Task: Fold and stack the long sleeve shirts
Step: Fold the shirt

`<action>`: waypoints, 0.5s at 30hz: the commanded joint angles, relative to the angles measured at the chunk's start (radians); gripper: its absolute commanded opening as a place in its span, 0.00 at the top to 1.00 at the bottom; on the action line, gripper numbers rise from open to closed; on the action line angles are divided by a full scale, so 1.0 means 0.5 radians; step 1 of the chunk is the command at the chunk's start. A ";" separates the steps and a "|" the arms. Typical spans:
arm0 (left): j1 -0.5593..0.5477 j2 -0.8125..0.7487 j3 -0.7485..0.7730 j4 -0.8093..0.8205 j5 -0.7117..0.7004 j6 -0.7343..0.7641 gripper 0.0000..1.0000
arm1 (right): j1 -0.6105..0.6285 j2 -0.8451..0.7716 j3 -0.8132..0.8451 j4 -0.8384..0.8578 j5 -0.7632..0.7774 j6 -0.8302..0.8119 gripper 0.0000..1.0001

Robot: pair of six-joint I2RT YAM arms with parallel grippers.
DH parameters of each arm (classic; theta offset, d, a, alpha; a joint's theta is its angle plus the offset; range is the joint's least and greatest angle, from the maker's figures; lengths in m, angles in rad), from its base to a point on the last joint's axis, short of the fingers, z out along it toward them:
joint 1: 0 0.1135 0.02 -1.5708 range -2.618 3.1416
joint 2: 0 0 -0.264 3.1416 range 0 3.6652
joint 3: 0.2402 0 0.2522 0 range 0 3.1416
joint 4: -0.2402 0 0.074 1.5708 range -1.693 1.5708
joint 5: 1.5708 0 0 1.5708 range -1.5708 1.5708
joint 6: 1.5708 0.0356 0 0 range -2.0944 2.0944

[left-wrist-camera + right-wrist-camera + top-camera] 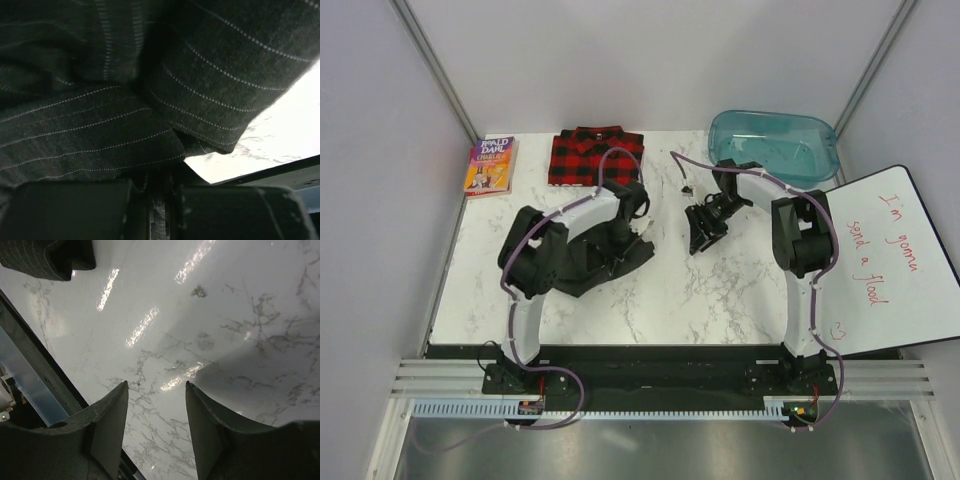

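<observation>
The dark charcoal pinstriped shirt (616,264) lies bunched on the marble table, left of centre, mostly under my left arm. My left gripper (632,232) is pressed into it. In the left wrist view the jaws are closed on a fold of the charcoal shirt (100,125) at the gripper (159,186). The red-and-black plaid shirt (596,155) lies folded at the back of the table. My right gripper (703,232) is open and empty just above bare marble, to the right of the charcoal shirt. The right wrist view shows the gripper (156,384) and a corner of the charcoal shirt (50,257).
A colourful paperback book (490,165) lies at the back left. A clear blue tub (772,145) stands at the back right. A whiteboard (890,260) with red writing leans off the table's right edge. A black rail (650,355) runs along the front edge.
</observation>
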 commanded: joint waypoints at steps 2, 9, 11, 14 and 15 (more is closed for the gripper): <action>-0.124 0.015 0.223 0.208 0.286 -0.280 0.83 | -0.062 -0.172 -0.092 -0.063 -0.145 0.031 0.43; -0.167 -0.223 0.453 0.196 0.995 -0.148 0.27 | -0.083 -0.184 -0.156 -0.063 -0.274 0.102 0.41; -0.121 -0.315 0.499 0.178 1.169 -0.050 0.22 | -0.090 -0.181 -0.153 -0.063 -0.320 0.132 0.41; 0.038 -0.533 0.389 0.165 1.247 0.061 0.16 | -0.093 -0.175 -0.187 -0.036 -0.423 0.248 0.38; 0.097 -0.607 0.337 0.165 1.253 0.137 0.16 | -0.096 -0.178 -0.205 0.037 -0.467 0.310 0.37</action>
